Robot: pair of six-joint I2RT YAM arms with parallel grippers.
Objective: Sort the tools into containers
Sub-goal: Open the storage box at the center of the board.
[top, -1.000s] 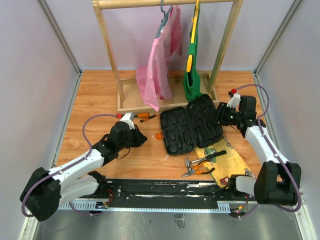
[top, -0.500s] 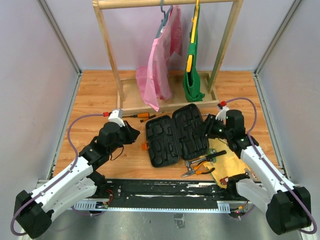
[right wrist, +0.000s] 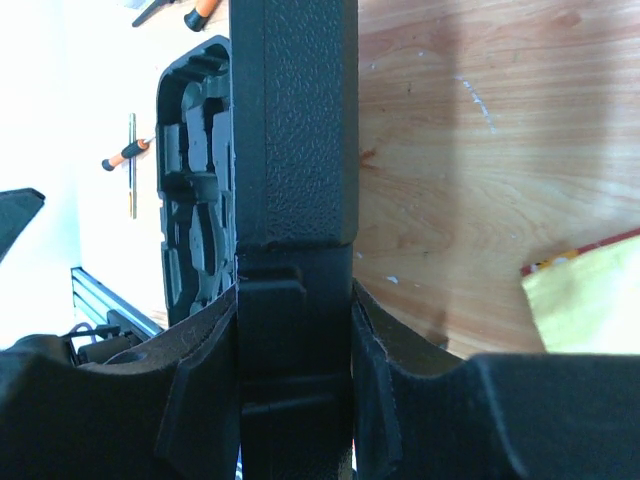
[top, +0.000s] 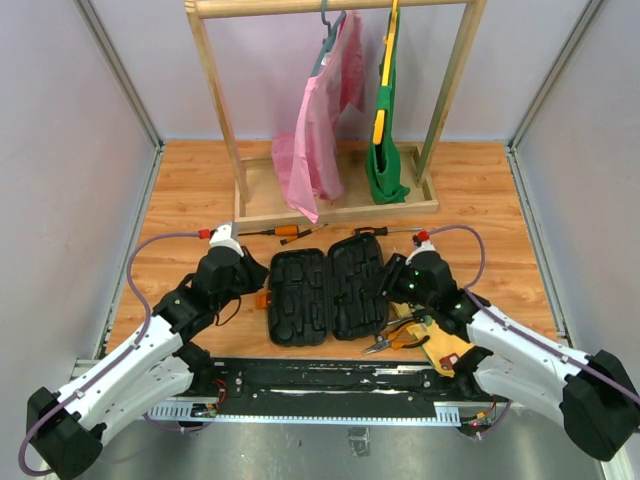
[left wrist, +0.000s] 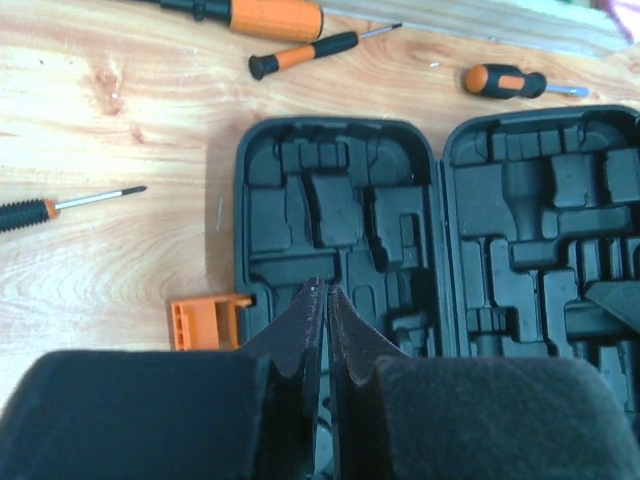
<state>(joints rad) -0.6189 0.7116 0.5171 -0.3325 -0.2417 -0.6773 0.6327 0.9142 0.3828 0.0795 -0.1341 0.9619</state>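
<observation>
We have the right gripper (right wrist: 295,330) clamped on the right-half rim of the open tool case (top: 325,288). The left gripper (left wrist: 323,300) hangs pinched shut and empty over its left half. We should settle the case flat before releasing, clear of the screwdrivers (left wrist: 300,55) behind it and the pliers (top: 400,337) to its right.

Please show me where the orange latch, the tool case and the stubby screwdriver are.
orange latch (left wrist: 205,322), left wrist view, its ribbed face.
tool case (left wrist: 335,210), left wrist view, moulded inside of left half.
stubby screwdriver (left wrist: 492,78), left wrist view, orange handle.
</observation>
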